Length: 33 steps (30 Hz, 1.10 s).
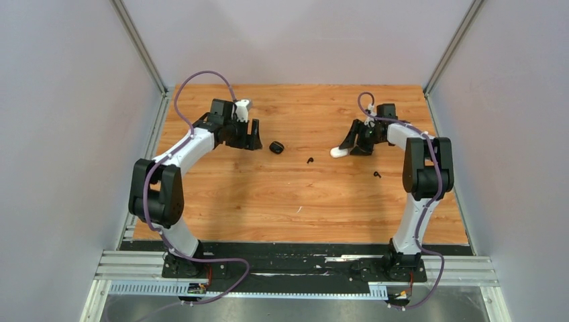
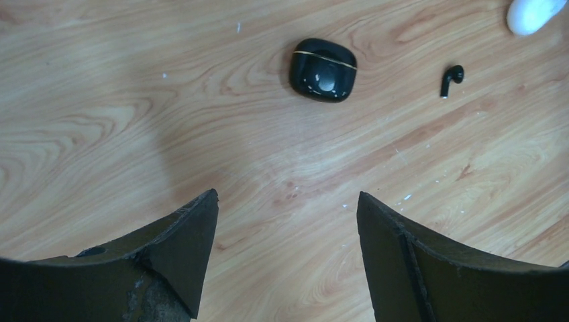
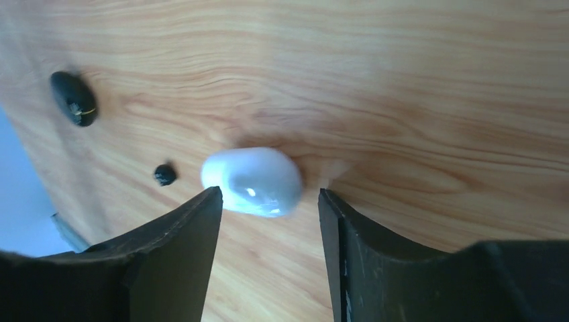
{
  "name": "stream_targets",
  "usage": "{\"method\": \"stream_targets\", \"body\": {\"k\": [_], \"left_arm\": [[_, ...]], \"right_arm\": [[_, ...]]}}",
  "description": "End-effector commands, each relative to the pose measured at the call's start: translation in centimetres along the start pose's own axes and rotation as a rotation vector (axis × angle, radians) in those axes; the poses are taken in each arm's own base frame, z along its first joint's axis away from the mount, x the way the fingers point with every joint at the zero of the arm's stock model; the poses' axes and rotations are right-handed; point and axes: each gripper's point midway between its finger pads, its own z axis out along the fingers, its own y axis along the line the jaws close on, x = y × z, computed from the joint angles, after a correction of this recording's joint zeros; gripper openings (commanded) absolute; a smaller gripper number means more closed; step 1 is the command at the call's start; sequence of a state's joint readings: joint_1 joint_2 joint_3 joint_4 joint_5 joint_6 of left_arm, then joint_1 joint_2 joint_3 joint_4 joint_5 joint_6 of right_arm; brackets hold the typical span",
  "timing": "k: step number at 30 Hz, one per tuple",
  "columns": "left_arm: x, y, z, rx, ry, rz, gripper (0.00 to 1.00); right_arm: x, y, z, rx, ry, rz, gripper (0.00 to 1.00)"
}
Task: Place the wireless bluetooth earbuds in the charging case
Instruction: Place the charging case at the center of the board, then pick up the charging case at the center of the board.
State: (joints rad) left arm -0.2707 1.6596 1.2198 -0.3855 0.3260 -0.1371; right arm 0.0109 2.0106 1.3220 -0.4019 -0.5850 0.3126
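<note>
Desk (image 1: pixel 268 201): orange-brown wood-grain laminate, matte, flecked with small white specks. Pale grey walls (image 1: pixel 60 134) stand on three sides, and ribbed aluminium rails (image 1: pixel 463 268) run along the near edge.

Black case (image 2: pixel 323 70): glossy rounded pebble with a thin gold seam, lid shut, flat on the desk left of centre in the far half.
White case (image 3: pixel 252 181): smooth glossy pebble, shut, on the desk right of centre.
Black earbud (image 2: pixel 451 79): tiny bulb with a short stem, loose on the desk between the two cases.
Second black earbud (image 1: pixel 377 174): nearer and further right, loose beside the right arm.

Left pincer (image 2: pixel 287 194): matte black curved fingers, one tip scuffed. It is spread wide with nothing between, left of the black case and apart from it.
Right pincer (image 3: pixel 267 193): fingers parted, with the white case just off the tips between them. Bare wood shows between the case and one finger; contact at the other finger cannot be told.

Views: only the top camera shows the second earbud. The left wrist camera resolves the gold seam and the earbud's stem. The right wrist camera gives that earbud as a dark blob.
</note>
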Motion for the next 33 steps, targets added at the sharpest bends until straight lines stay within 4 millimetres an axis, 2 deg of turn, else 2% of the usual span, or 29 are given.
{"method": "stream_targets", "body": {"k": [1,4,7,8,11,12,16,20,24,29,33], "left_arm": [[-2.1,-0.1,-0.2,0.042,-0.019,-0.062,0.81],[-2.7,0.6,-0.7,0.033,-0.031,-0.073,0.81],[-2.9,1.0,-1.6,0.024,-0.036,-0.089,0.81],[-2.9,1.3,-1.9,0.017,-0.039,-0.098,0.81],[-2.6,2.0,-2.7,-0.007,-0.040,-0.149,0.81],[-2.5,2.1,-3.0,-0.015,-0.035,-0.176,0.81],[-2.1,3.2,-3.9,-0.041,-0.047,-0.290,0.79],[-2.0,3.7,-5.1,-0.063,-0.067,-0.303,0.78],[-1.5,4.3,-5.9,-0.084,-0.077,-0.317,0.78],[-1.2,4.4,-6.5,-0.087,-0.082,-0.336,0.78],[-0.7,4.4,-6.3,-0.081,-0.065,-0.350,0.78]], "right_arm": [[-5.5,-2.1,-4.5,0.178,-0.159,-0.095,0.60],[-7.8,0.5,-6.5,0.127,-0.216,-0.244,0.64],[-8.1,3.5,-6.1,0.049,-0.212,-0.352,0.62],[-7.1,5.5,-4.9,0.008,-0.182,-0.416,0.61],[-4.9,9.5,-1.9,-0.069,-0.120,-0.576,0.62],[-3.6,11.4,-0.5,-0.096,-0.091,-0.649,0.63],[0.5,15.0,4.6,-0.097,-0.017,-0.943,0.66],[1.6,18.4,7.6,-0.102,-0.033,-1.050,0.71],[2.4,19.9,9.6,-0.112,-0.036,-1.117,0.76],[2.7,19.9,11.6,-0.086,-0.029,-1.136,0.78],[3.6,20.1,12.7,-0.098,-0.014,-1.145,0.75]]}}
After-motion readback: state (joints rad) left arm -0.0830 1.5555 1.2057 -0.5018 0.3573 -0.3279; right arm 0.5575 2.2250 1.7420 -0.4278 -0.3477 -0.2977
